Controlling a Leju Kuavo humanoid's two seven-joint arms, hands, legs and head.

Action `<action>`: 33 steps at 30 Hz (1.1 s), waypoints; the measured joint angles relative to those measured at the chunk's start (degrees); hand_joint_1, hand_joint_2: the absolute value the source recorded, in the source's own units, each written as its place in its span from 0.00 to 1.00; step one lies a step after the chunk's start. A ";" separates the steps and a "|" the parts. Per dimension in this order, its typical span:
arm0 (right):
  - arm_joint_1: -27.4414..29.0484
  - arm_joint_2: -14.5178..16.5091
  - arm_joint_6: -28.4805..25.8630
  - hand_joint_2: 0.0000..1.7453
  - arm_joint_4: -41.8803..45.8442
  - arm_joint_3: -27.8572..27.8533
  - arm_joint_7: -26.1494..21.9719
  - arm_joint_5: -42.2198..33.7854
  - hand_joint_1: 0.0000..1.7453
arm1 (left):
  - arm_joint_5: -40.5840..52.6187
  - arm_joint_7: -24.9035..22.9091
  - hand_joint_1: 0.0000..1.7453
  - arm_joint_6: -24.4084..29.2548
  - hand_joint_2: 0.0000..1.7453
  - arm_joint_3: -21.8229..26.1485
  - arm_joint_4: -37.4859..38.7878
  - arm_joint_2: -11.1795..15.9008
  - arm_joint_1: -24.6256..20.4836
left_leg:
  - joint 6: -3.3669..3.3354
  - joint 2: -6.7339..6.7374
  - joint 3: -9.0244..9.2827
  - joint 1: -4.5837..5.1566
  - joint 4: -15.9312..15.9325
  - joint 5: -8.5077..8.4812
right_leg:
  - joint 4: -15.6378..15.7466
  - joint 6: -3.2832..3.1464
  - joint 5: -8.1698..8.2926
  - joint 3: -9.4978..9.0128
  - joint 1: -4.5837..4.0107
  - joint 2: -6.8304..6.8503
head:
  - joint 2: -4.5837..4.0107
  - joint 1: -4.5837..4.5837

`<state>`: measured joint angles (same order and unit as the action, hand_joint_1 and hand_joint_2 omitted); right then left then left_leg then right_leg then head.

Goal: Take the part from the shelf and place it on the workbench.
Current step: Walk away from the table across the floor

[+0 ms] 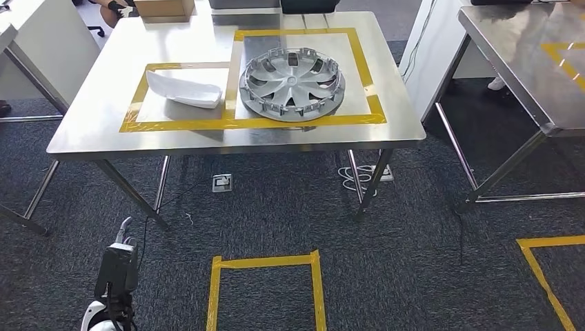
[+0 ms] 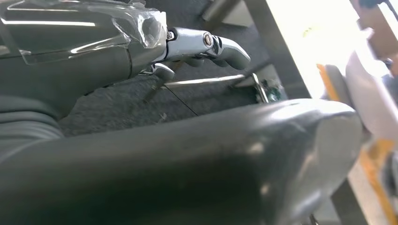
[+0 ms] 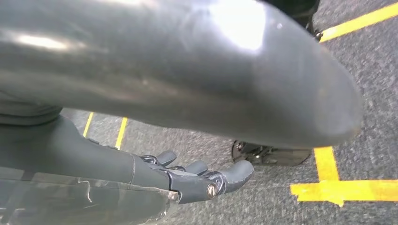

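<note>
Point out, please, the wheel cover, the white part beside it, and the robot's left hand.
wheel cover [image 1: 292, 83]: head view, on its centre hub.
white part [image 1: 181, 89]: head view, middle of its curved shell.
left hand [image 1: 119, 265]: head view, on its back.

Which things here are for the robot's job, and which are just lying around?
For the job: workbench; silver hubcap and white curved part, each lying in a yellow-taped frame on it.
Just lying about: cardboard box at the bench's far edge; floor socket; power strip under the bench; second table.
</note>
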<state>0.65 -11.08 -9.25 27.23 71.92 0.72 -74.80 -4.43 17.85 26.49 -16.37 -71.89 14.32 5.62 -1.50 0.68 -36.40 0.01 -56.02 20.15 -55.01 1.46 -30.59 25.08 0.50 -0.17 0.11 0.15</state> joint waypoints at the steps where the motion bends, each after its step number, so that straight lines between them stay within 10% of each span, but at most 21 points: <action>1: -0.14 0.31 0.38 0.00 -0.61 0.18 -0.12 -0.28 0.00 | -0.37 -0.15 0.00 0.22 0.00 0.89 1.92 -0.22 -0.27 | 0.38 -0.02 -0.14 -0.11 0.11 -0.53 | -0.04 -0.54 0.31 0.51 -0.03 -0.03 | 0.00 -0.01; 3: -0.47 1.11 1.11 0.00 -2.02 0.55 -0.46 -0.76 0.00 | -1.62 -0.56 0.00 0.36 0.00 3.00 6.28 -0.85 -0.69 | 1.13 -0.23 -0.94 -0.42 -0.73 0.66 | 0.01 -1.57 1.44 1.61 0.18 0.11 | 0.00 0.01; 6: -1.18 2.76 2.02 0.00 -4.77 0.78 -1.22 -1.53 0.00 | -4.10 -1.69 0.00 -0.04 0.00 6.57 13.62 -2.37 -1.61 | 2.09 -0.48 -3.13 -0.76 -8.96 9.45 | 0.04 -2.60 3.60 3.90 0.37 0.30 | 0.00 -0.15; 8: -1.65 3.98 2.47 0.00 -6.65 0.78 -1.54 -1.90 0.00 | -5.22 -2.55 0.00 -0.52 0.00 8.43 18.72 -3.53 -2.45 | 2.41 -0.50 -3.66 -0.86 -15.45 12.26 | -0.14 -2.62 5.02 5.56 0.30 0.30 | 0.00 -0.19; 10: -1.88 4.88 2.66 0.00 -7.90 0.78 -1.64 -2.16 0.00 | -6.04 -3.32 0.00 -1.03 0.00 9.52 22.75 -4.41 -3.07 | 2.42 -0.50 -1.36 -0.98 -16.14 10.05 | -0.57 -2.35 6.18 7.35 0.28 0.27 | 0.00 -0.22; 12: -2.10 5.76 2.18 0.00 -9.06 0.76 -1.65 -2.61 0.00 | -6.28 -4.31 0.00 -1.69 0.00 10.26 26.89 -5.10 -4.35 | 2.09 -0.59 4.44 -1.02 -9.64 8.16 | -1.17 -1.87 7.09 8.95 0.22 0.30 | 0.00 -0.23; 15: -2.70 6.98 0.80 0.00 -10.16 0.63 -1.52 -2.99 0.00 | -5.47 -6.89 0.00 -3.17 0.00 10.62 33.85 -5.90 -6.25 | 0.98 -0.73 10.78 -0.60 -0.10 10.15 | -1.42 -0.84 8.59 9.92 0.01 0.43 | 0.00 -0.04; 18: -2.83 7.60 0.14 0.00 -10.64 0.58 -0.96 -2.79 0.00 | -4.91 -10.11 0.00 -5.44 0.00 10.24 40.28 -6.83 -6.94 | -0.52 -0.27 9.92 -0.41 1.02 8.89 | -1.74 -0.04 8.78 10.55 0.14 0.37 | 0.00 0.00; 22: -3.00 7.91 0.04 0.00 -11.34 0.60 -0.28 -2.03 0.00 | -4.66 -14.01 0.00 -8.79 0.00 8.90 46.57 -8.03 -7.61 | -1.84 0.06 6.65 -0.23 1.29 5.88 | -13.36 -1.12 -0.33 14.10 0.30 0.28 | 0.00 0.30; 24: -3.14 7.93 0.07 0.00 -11.64 0.61 0.17 -1.36 0.00 | -4.14 -16.17 0.00 -10.56 0.00 7.93 48.94 -8.50 -7.67 | -1.80 0.22 4.93 -0.03 1.10 4.50 | -18.16 -0.26 -1.30 14.03 0.35 0.28 | 0.00 0.28; 26: -3.27 7.83 0.34 0.00 -11.87 0.75 0.99 -0.43 0.00 | -3.13 -18.25 0.00 -12.08 0.00 6.60 50.87 -9.14 -7.70 | -1.60 0.26 3.15 0.07 0.62 3.27 | -15.05 0.89 1.24 9.97 0.34 0.27 | 0.00 0.28; 29: -3.71 7.24 1.00 0.00 -12.10 1.03 1.89 0.52 0.00 | -1.06 -20.34 0.00 -13.57 0.00 4.07 52.83 -10.39 -7.72 | -0.97 0.24 1.09 0.23 -0.14 1.73 | -2.59 0.18 1.01 1.49 -0.02 0.28 | 0.00 0.24; 33: -3.99 6.69 1.40 0.00 -12.28 1.30 2.69 0.65 0.00 | -0.06 -21.68 0.00 -14.27 0.00 1.09 54.36 -11.48 -7.95 | 0.43 0.05 0.02 -0.12 -0.21 0.66 | 0.67 -1.34 1.49 1.22 -0.07 0.30 | 0.00 0.50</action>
<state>-3.34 -4.39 -7.85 14.96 73.23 3.40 -74.14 -4.49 -3.83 12.22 -15.28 -17.53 2.83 -2.33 -1.07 0.73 -36.38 -0.11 -56.23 20.81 -54.34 0.13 -29.09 26.30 0.43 0.13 0.11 0.65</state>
